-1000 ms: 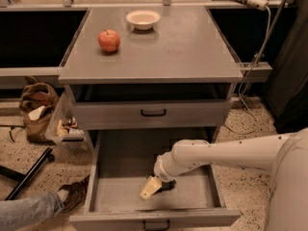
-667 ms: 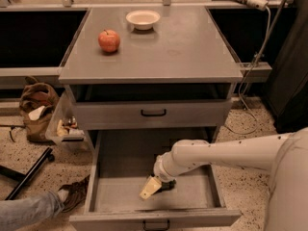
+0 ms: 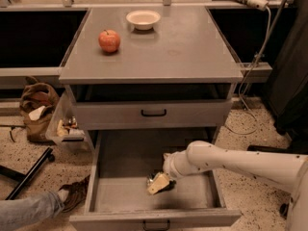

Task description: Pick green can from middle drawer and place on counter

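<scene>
Speckled floor surrounds the grey cabinet, whose counter [image 3: 183,47] carries an apple [image 3: 109,40] and a bowl [image 3: 143,19]. Below, the middle drawer [image 3: 115,196] stands pulled out, and the gripper [image 3: 160,182] is down on its floor, right of centre. No green shows; a small dark shape [image 3: 168,185] tight against the gripper is probably the can, mostly hidden. Whether the gripper is closed on it I cannot tell. To do this step well, I judge it needs a firm hold around the can's body, then a straight lift clear of the upper drawer [image 3: 154,113] before swinging over to the counter.
</scene>
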